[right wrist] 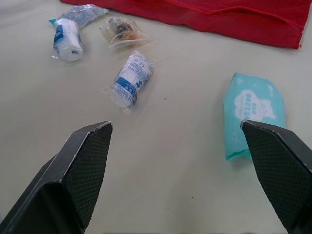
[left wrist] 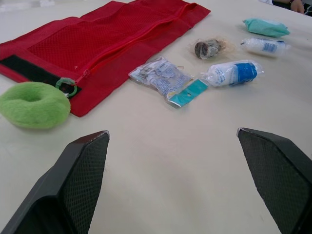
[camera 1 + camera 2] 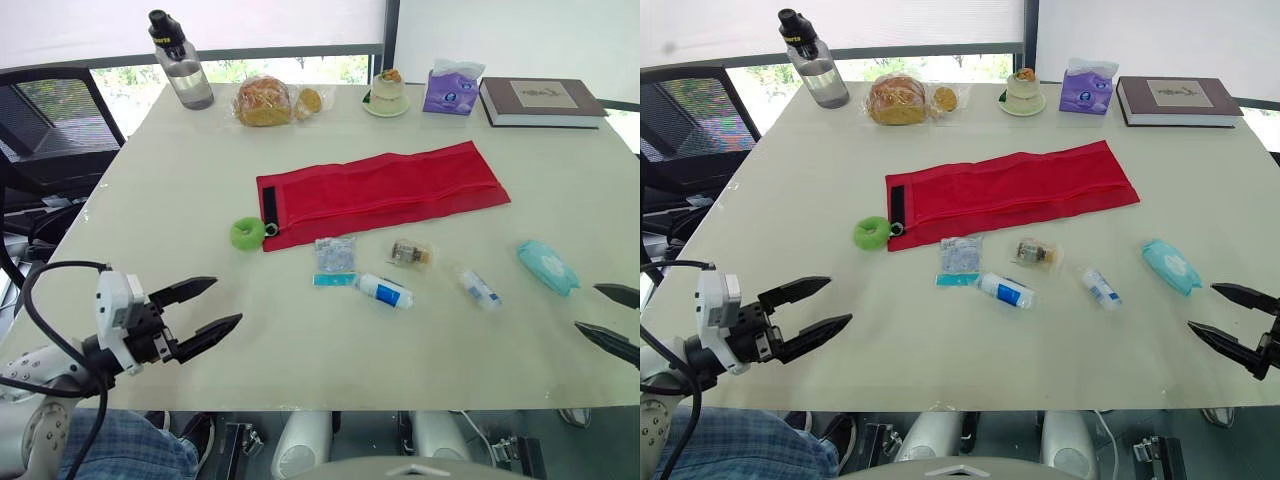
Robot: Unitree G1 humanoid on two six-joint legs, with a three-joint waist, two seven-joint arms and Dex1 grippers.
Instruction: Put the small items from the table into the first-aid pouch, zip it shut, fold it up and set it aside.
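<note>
Packing hasn't begun: left gripper (image 3: pixel 228 300) and right gripper (image 3: pixel 1201 306) both hang wide open, empty. The red pouch (image 3: pixel 385 180) lies flat beyond them, zip (image 2: pixel 127 46) possibly shut. The pouch's ring end or the small packet beside it, ahead of the left gripper, looks the first grab.

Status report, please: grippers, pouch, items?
Left gripper open, empty. Right gripper open, empty. Pouch flat, unfolded; five items loose outside it. Nothing in the way.
</note>
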